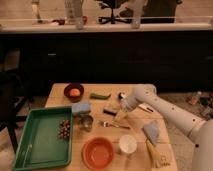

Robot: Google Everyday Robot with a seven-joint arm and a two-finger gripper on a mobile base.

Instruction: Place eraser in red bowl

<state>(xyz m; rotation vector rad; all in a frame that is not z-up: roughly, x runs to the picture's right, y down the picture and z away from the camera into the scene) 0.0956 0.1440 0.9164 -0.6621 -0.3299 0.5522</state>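
A wooden table [107,135] stands on a tan floor, with a long dark cabinet counter [100,55] across the room behind it and an office chair [112,7] beyond that. The red bowl [98,154] sits near the table's front edge. Just beside it on the right of the view is a white cup [127,144]. To its left lies a green tray [42,142] holding a cluster of dark grapes [63,129]. Behind the bowl and slightly left stands a metal cup [87,121]. Well behind it, further left, a maroon bowl [66,90] holds something orange [74,92]. The eraser [110,111] lies on the wood behind the red bowl, well apart from it. The gripper [120,116] hangs a little right of that spot, close by the eraser, fingers spread open and holding nothing.
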